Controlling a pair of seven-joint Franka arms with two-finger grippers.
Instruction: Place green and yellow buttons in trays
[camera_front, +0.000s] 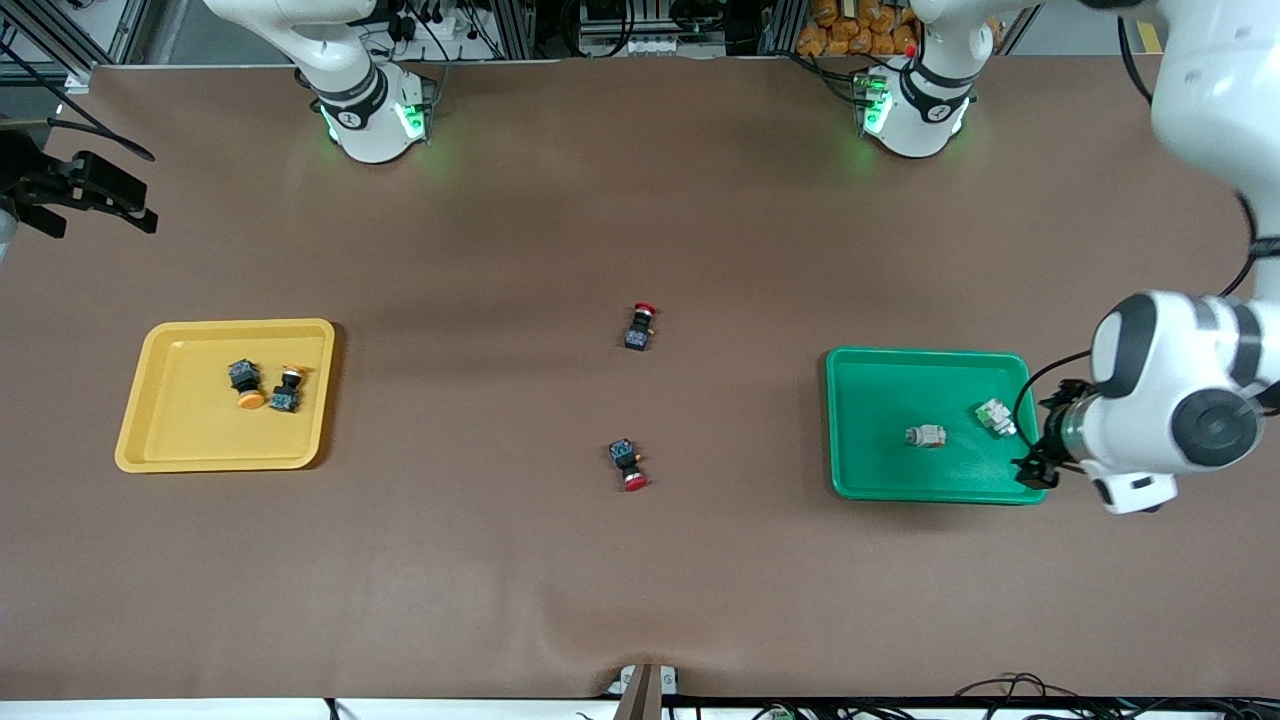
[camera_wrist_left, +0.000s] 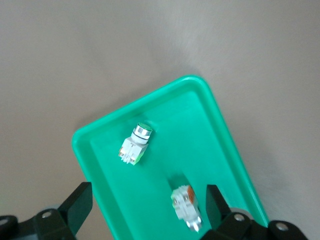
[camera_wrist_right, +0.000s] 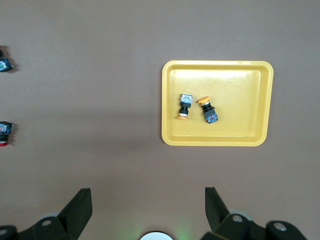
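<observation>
Brown mat covers the table (camera_front: 560, 560). Yellow tray (camera_front: 170, 440) sits toward the right arm's end; two yellow-capped buttons lie close together near its middle, one (camera_front: 244, 384) cap toward the front camera, the other (camera_front: 287, 388) cap away from it. Green tray (camera_front: 870, 470) sits toward the left arm's end. One white-grey green button (camera_front: 926, 436) lies near its centre, a second (camera_front: 996, 416) close to the tray's edge at the left arm's end. Left gripper (camera_front: 1035, 462) hangs over that edge, near the tray's front corner, fingers (camera_wrist_left: 80, 206) apart, holding nothing. Right gripper (camera_front: 85, 195) waits high over the table's edge at the right arm's end, fingers (camera_wrist_right: 79, 209) spread, empty. Two red-capped switches (camera_front: 640, 327) (camera_front: 627, 465) lie on the mat mid-table, between the trays, well apart.
</observation>
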